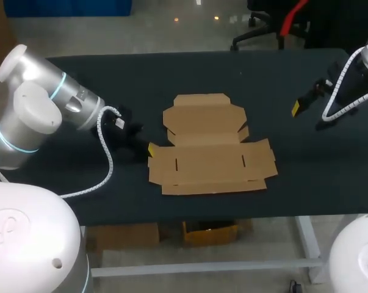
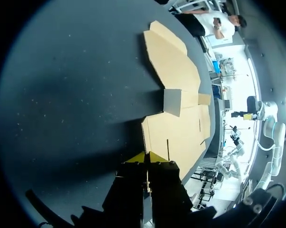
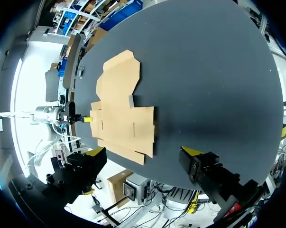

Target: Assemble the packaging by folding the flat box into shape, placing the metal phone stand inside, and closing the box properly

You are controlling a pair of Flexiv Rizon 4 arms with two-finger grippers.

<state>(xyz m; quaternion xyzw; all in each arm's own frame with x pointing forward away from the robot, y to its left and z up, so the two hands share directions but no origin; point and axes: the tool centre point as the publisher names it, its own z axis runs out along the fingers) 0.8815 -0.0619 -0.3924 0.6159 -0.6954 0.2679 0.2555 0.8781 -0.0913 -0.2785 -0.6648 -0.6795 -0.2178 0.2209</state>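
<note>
Left gripper (image 2: 146, 157) right up close: yellow tips pressed together, the left edge of the box (image 1: 211, 146) between them. Box lies flat and unfolded, plain brown card, mid-table toward the near side, flaps spread, two short slits in the near panel. One small tab near its middle may be lifted; hard to tell. Right gripper (image 3: 144, 153) hangs over the far right of the table (image 1: 80, 79), fingers wide apart, empty, well clear of the box. Small white tag (image 1: 119, 122) on the left arm (image 1: 43, 104), too small to read.
</note>
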